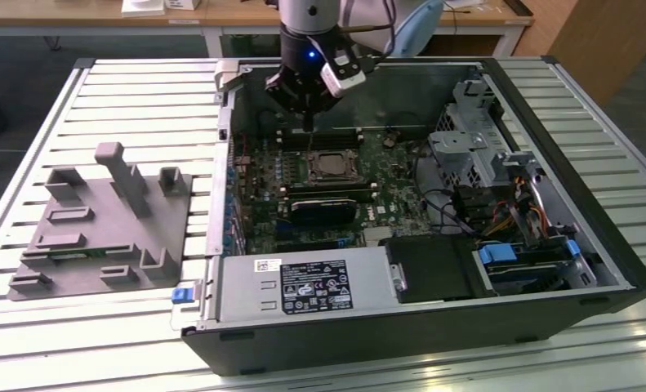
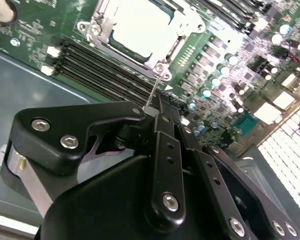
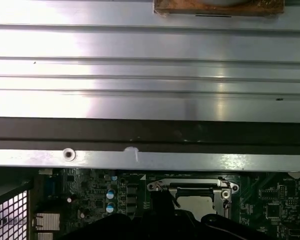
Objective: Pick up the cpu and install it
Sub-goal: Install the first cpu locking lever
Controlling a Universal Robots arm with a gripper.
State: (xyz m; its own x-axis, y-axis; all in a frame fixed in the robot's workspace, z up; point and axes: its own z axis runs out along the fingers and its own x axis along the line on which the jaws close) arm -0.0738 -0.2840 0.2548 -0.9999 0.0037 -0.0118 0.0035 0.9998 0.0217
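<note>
CPU (image 1: 329, 166), its pale metal top up, sits seated in the metal-framed socket (image 2: 102, 22) of the green motherboard (image 1: 388, 184) inside the open computer case (image 1: 584, 237), while the gripper (image 1: 306, 122) hangs just beyond its far side, jaws closed together and gripping nothing.

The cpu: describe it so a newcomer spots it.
Inside the open black computer case lies a green circuit board. Near its middle, a metal-framed socket holds the cpu: a flat silver square, unlike the long black memory slots alongside.
</note>
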